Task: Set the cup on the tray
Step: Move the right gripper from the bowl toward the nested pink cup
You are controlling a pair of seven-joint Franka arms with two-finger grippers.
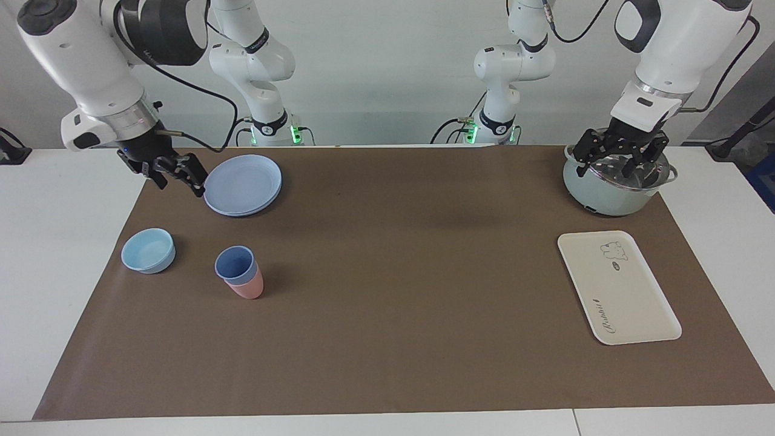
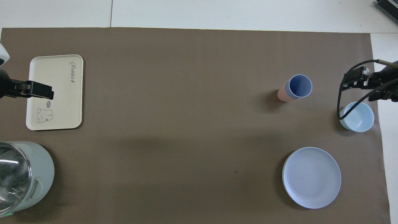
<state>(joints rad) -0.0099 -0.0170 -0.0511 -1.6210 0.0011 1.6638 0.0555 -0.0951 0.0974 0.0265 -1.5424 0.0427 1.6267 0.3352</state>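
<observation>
The periwinkle-blue cup [image 1: 235, 264] [image 2: 300, 86] stands nested inside a salmon-pink cup [image 1: 248, 289] [image 2: 282, 94] on the brown mat, toward the right arm's end of the table. The cream-white tray [image 1: 617, 290] [image 2: 62, 102] lies flat and bare toward the left arm's end. My right gripper [image 1: 177, 174] [image 2: 357, 81] hangs open and empty in the air near the cups and the light-blue bowl. My left gripper [image 1: 619, 162] [image 2: 40, 90] is open and empty, raised over the tray.
A round blue plate [image 1: 243, 184] [image 2: 311, 177] lies nearer to the robots than the cups. A light-blue low bowl [image 1: 148, 250] [image 2: 357, 116] sits beside the cups. A pale green pot [image 1: 611, 197] [image 2: 34, 174] stands nearer to the robots than the tray.
</observation>
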